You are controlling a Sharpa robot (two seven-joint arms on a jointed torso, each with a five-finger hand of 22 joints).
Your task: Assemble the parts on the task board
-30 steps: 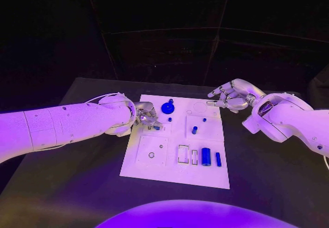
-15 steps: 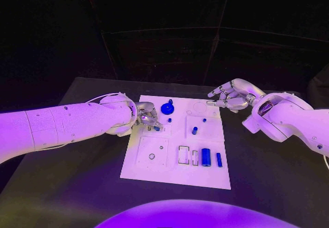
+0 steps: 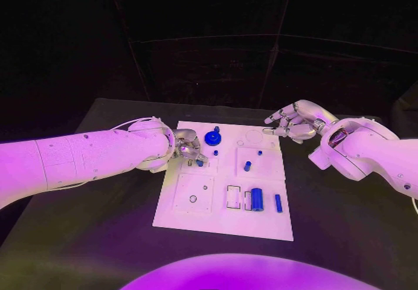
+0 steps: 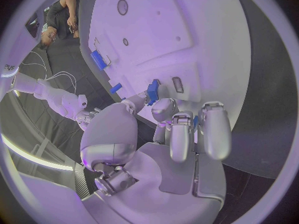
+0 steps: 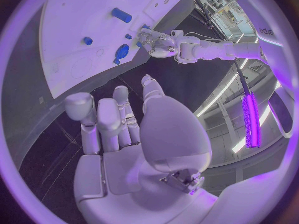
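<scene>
White task board point(image 3: 187, 212) flat at middle of black tabletop point(image 3: 87, 241), long side running near to far.

Left hand point(image 3: 185, 148) over board's left edge, far half; fingers point(image 4: 179, 134) curled narrow, pinching small blue part point(image 4: 152, 91) at their tips, well above board surface. Same part seen in head view at fingertips point(image 3: 199, 162).

Right hand point(image 3: 295, 122) raised beyond board's far right corner, apart from board; fingers point(image 5: 106, 119) loosely curled, spread, holding nothing.

Blue round part point(image 3: 213, 137) on far section of board, just right of left hand. Small blue peg point(image 3: 215, 152) near side of it. Short blue piece point(image 3: 247, 165) upright in right middle section.

Near right section: large blue cylinder point(image 3: 257, 197) lying along board, thin blue bar point(image 3: 278, 202) just right of it, apart. White rectangular slot point(image 3: 234, 197) left of cylinder; whether filled, cannot tell.

Near left section: small round hole point(image 3: 192, 197) in square panel.
</scene>
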